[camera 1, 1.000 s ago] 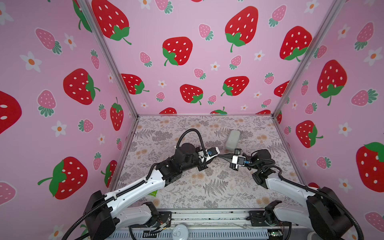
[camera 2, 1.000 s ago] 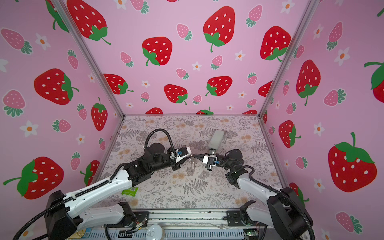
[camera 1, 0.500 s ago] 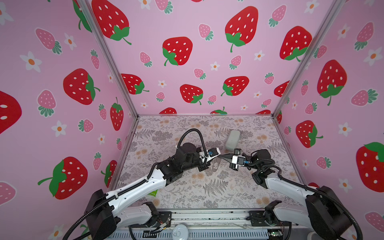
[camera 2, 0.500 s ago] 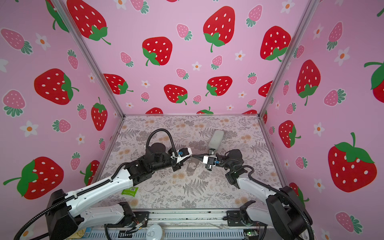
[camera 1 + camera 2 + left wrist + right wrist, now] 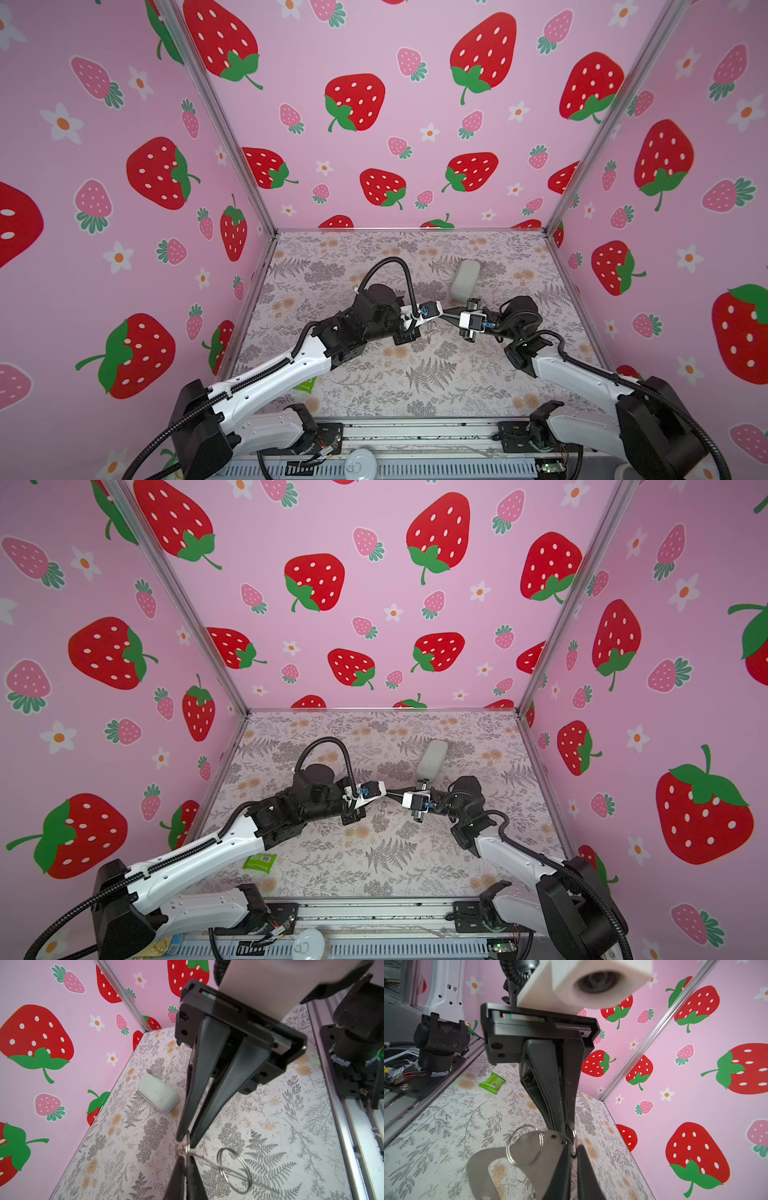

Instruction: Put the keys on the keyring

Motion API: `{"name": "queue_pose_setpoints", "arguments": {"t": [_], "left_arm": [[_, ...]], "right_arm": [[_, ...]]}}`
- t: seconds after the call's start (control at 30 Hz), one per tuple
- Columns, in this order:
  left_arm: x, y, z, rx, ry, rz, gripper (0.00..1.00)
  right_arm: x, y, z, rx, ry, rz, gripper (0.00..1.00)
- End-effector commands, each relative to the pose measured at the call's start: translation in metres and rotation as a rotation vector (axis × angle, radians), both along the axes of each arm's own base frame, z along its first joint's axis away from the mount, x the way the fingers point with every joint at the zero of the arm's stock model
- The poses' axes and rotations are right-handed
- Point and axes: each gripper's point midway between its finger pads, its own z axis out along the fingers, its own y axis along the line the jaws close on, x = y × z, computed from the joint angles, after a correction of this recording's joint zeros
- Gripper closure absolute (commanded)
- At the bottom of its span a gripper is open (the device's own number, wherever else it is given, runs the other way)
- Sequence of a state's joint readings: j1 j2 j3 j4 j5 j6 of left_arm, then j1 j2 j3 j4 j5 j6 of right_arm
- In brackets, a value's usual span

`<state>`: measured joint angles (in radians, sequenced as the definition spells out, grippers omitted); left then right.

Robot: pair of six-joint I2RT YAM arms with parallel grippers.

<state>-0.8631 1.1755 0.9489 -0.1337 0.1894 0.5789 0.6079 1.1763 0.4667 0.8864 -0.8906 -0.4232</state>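
Tabletop (image 5: 374, 399) with fern print, strawberry walls (image 5: 374, 62); left tool (image 5: 568, 1126) pinches keyring (image 5: 550, 1151), right tool (image 5: 186, 1139) unclear.

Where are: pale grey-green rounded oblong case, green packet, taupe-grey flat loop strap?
case (image 5: 466, 278): in a top view, middle of its upper face.
packet (image 5: 259, 863): in a top view, wrapper middle.
strap (image 5: 550, 1144): right wrist view, broad riveted end.
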Motion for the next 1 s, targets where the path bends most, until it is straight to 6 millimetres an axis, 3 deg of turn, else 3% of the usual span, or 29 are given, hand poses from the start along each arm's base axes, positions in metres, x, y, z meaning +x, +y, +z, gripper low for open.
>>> {"name": "queue_pose_setpoints", "arguments": {"t": [0.0,0.1,0.57,0.77,0.97], "left_arm": [[0.000,-0.002,0.017,0.038,-0.067,-0.030,0.93],[0.000,-0.001,0.012,0.093,-0.078,-0.034,0.93],[0.005,0.007,0.004,0.251,-0.115,-0.045,0.98],[0.006,0.006,0.004,0.284,-0.127,-0.063,0.98],[0.004,0.003,0.003,0.316,-0.140,-0.087,0.99]], "right_arm": [[0.002,0.002,0.006,-0.020,-0.040,-0.009,0.82],[0.005,0.002,0.006,-0.037,-0.054,-0.027,0.76],[0.001,-0.001,0.009,-0.086,-0.068,-0.028,0.71],[-0.005,0.001,0.005,-0.108,-0.028,0.021,0.72],[-0.005,0.004,0.003,-0.109,0.014,0.049,0.80]]}}
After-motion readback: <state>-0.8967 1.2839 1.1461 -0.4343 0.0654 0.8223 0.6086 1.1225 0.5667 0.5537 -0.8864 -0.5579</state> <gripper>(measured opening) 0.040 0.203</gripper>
